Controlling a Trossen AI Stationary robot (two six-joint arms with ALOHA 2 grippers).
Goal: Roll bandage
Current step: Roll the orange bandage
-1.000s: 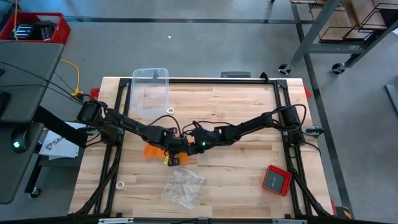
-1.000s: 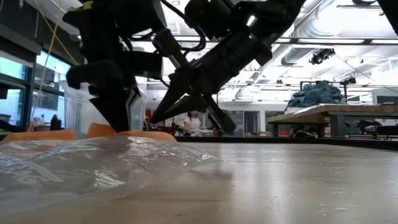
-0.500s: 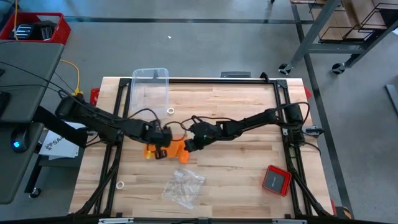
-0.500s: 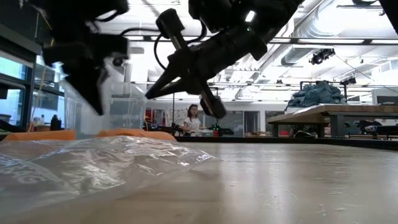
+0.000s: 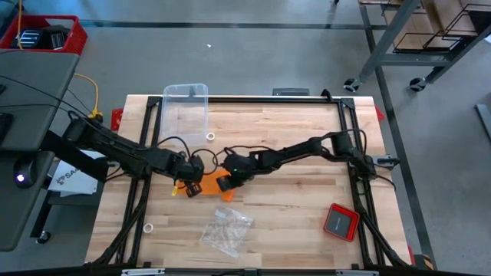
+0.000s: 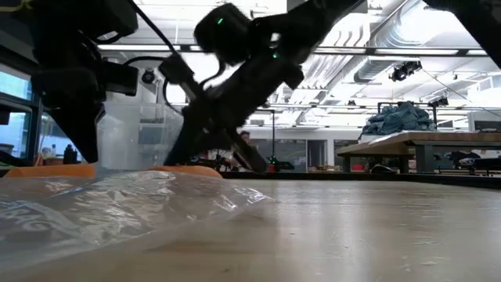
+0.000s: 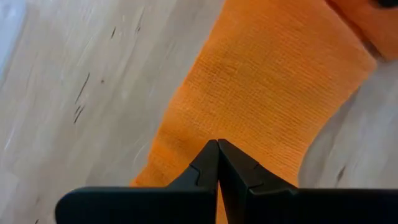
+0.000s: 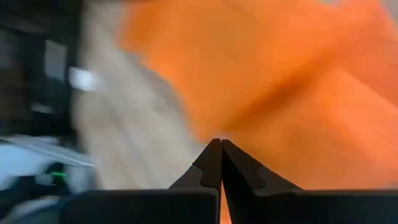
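Note:
The orange bandage lies as a flat, partly bunched strip on the wooden table, left of its middle. In the low view it is a thin orange line behind the plastic bag. My left gripper is shut over the strip's left part, and orange weave crosses the middle of its wrist view past the closed tips. My right gripper is shut over the strip's right part, its closed tips pointing at blurred orange cloth. My left gripper points its shut fingers down, slanting, at the flat face of the bandage near its left part. I cannot tell whether the tips touch the cloth. My right gripper points its shut fingers down, slanting from the table's right, at the bandage's right part. I cannot tell whether they touch it.
A crumpled clear plastic bag lies near the front edge and fills the low view's foreground. A clear plastic bin stands at the far left. A red square device lies at the front right. Small white rings lie on the table.
My left gripper rose and moved toward the table's left edge, uncovering the bandage, then came down over its left part. My right gripper moved left and tipped lower toward the bandage. More of the orange strip now shows between and around the two grippers.

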